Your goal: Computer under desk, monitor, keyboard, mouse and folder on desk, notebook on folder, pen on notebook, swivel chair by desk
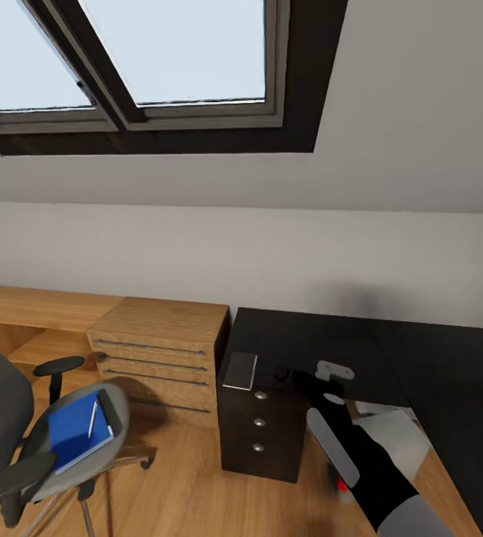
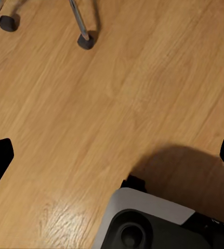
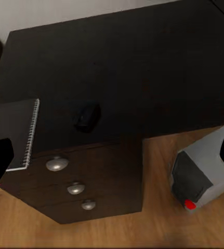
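The swivel chair (image 1: 17, 447) stands at the lower left with the blue folder (image 1: 73, 436) on its seat and the white pen (image 1: 92, 419) lying on the folder. The notebook (image 1: 240, 371) (image 3: 15, 132) rests on the black desk (image 1: 331, 335) (image 3: 132, 57), at the corner above the drawer unit. A dark mouse (image 3: 87, 116) lies beside it. The grey computer (image 1: 394, 440) (image 3: 202, 174) sits on the floor under the desk. My right gripper (image 1: 295, 375) (image 3: 112, 161) hovers open over the desk near the mouse. Over bare floor, my left gripper (image 2: 112, 155) is open.
A light wooden drawer chest (image 1: 159, 350) stands between chair and desk, with a low wooden shelf to its left. Two chair casters (image 2: 86, 40) sit on the wood floor (image 2: 91, 114). My own base (image 2: 153, 218) is below the left gripper. A skylight is overhead.
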